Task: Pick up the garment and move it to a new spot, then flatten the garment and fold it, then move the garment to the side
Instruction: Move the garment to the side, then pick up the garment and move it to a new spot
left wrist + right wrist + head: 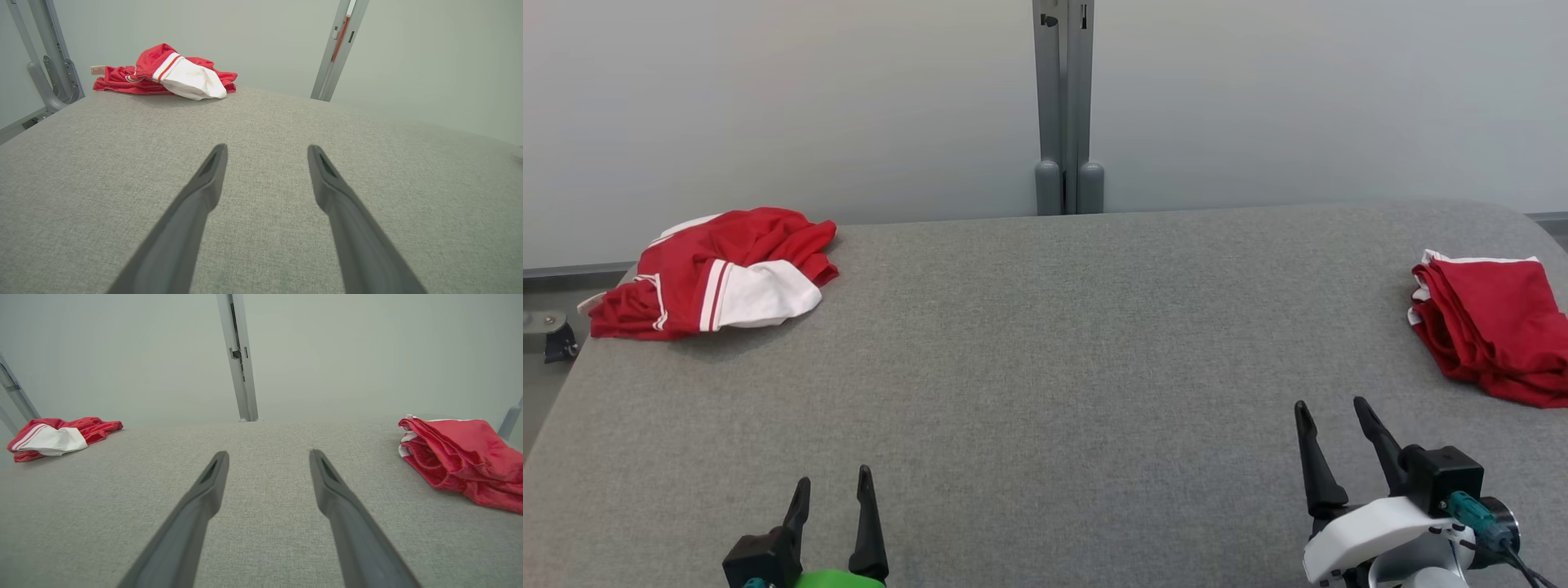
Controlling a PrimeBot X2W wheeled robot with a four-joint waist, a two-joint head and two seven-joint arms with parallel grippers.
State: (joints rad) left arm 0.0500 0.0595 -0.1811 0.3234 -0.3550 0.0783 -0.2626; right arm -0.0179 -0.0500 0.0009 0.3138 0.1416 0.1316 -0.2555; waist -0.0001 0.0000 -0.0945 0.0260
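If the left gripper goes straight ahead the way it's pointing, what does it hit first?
Likely nothing: the left gripper points across bare table; the crumpled garment lies off to its left.

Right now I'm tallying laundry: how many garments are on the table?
2. A crumpled red-and-white garment lies at the far left corner of the table; a folded red garment lies near its right edge, cut off in the head view. Its layers could hide another.

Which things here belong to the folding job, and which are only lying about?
For the job: crumpled red-and-white cloth garment; open left gripper; open right gripper.
Lying about: folded red cloth garment, seemingly already finished; grey metal post.
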